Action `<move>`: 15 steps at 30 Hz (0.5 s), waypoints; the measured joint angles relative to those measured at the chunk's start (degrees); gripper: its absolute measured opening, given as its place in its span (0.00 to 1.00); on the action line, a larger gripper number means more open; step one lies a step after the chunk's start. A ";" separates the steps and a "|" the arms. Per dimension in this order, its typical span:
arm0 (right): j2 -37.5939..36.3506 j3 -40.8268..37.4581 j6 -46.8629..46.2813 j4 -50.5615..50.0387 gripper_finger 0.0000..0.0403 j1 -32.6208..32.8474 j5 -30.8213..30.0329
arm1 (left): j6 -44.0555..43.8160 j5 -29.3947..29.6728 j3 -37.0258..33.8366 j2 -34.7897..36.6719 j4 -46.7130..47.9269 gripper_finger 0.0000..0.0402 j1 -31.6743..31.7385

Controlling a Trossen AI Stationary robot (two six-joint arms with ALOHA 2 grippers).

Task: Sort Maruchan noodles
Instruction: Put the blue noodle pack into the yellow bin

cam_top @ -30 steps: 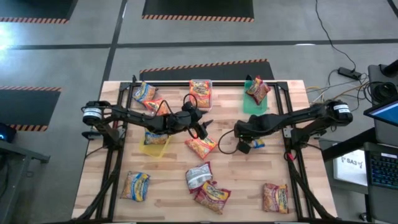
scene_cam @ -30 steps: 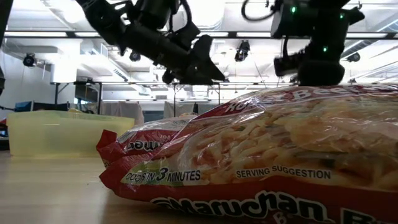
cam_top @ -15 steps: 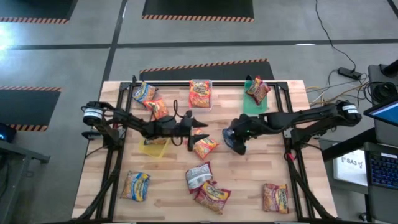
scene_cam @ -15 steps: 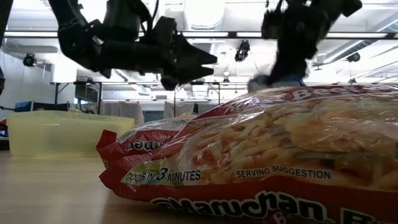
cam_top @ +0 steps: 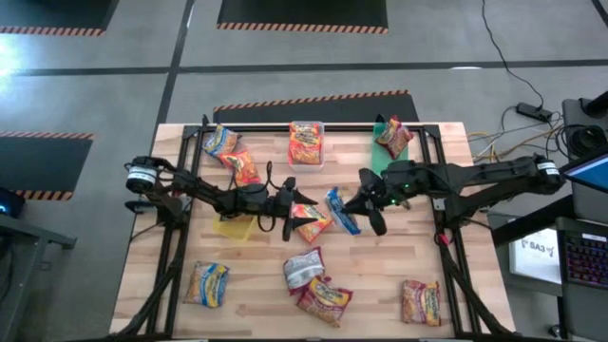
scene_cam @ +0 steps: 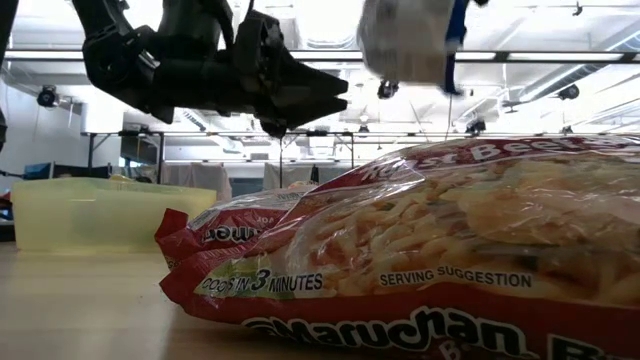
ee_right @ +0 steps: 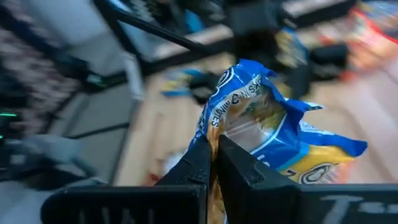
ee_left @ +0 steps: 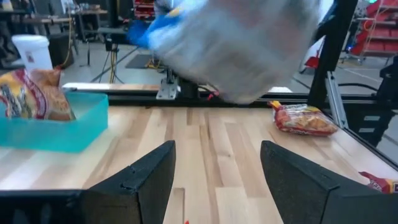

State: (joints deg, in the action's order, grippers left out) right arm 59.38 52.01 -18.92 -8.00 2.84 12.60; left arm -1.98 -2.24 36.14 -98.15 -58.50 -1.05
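Ramen packets lie scattered on the wooden table. My right gripper [cam_top: 361, 203] is shut on a yellow-and-blue packet [cam_top: 342, 211], held in the air at the table's middle; it shows as a blur [scene_cam: 410, 38] in the low view and in the left wrist view [ee_left: 236, 43]. My left gripper [cam_top: 300, 211] is open, its fingers level and pointing toward the table's right; it hovers over the left end of an orange-red packet [cam_top: 313, 224] lying flat and touches nothing. In its own wrist view my left gripper [ee_left: 217, 180] has a wide gap. My right gripper pinches the yellow-and-blue packet between its two shut fingers [ee_right: 198, 163] at a crumpled edge [ee_right: 214, 134]. The packet is lifted clear of the table and stands out beyond the fingertips [ee_right: 273, 134].
A yellow tub [cam_top: 236, 224], a clear tub [cam_top: 306, 142] and a green tub [cam_top: 388, 154] each hold a packet. Loose packets lie at the far left [cam_top: 220, 141] [cam_top: 242, 169] and along the near side [cam_top: 206, 282] [cam_top: 304, 269] [cam_top: 420, 301]. A big packet [scene_cam: 450, 250] fills the low view.
My right gripper reached toward the table's middle, took hold of the yellow-and-blue packet and lifted it clear. My left gripper moved toward the near edge over the orange-red packet, tipping from slanting down to level.
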 joint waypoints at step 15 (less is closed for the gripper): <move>2.14 0.00 3.89 4.50 0.03 1.17 3.91 | 2.98 2.19 2.74 0.94 8.51 0.55 -0.36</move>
State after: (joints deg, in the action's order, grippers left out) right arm 61.52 52.01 -15.03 -3.50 4.01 16.51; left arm 1.01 -0.05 38.87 -97.21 -49.99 -1.41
